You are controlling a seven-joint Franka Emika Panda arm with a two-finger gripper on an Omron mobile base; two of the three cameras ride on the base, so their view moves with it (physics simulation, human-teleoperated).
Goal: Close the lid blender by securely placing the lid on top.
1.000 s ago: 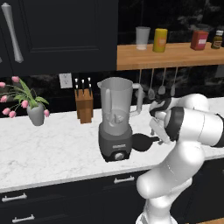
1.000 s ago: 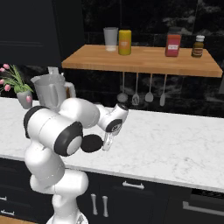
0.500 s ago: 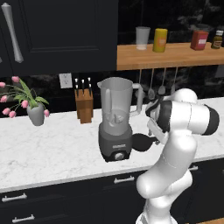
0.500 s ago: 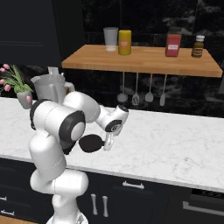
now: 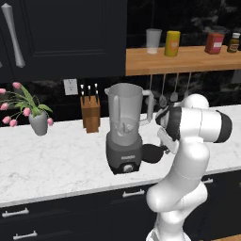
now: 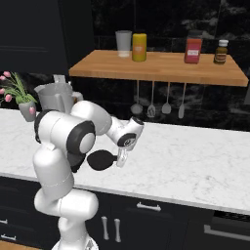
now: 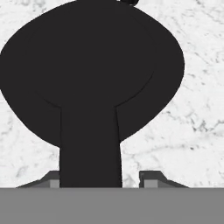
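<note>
The lid [image 7: 92,65] is lying flat on the white marble table [image 5: 56,160], just right of the blender [image 5: 124,129], its tab pointing toward the tool [image 7: 99,177]. The tool is straddling the tab, fingers [image 7: 151,178] flanking it; whether they are clamping it cannot be told. Bare table is extending to the right. The blender jar is standing upright and uncovered, handle facing right.
</note>
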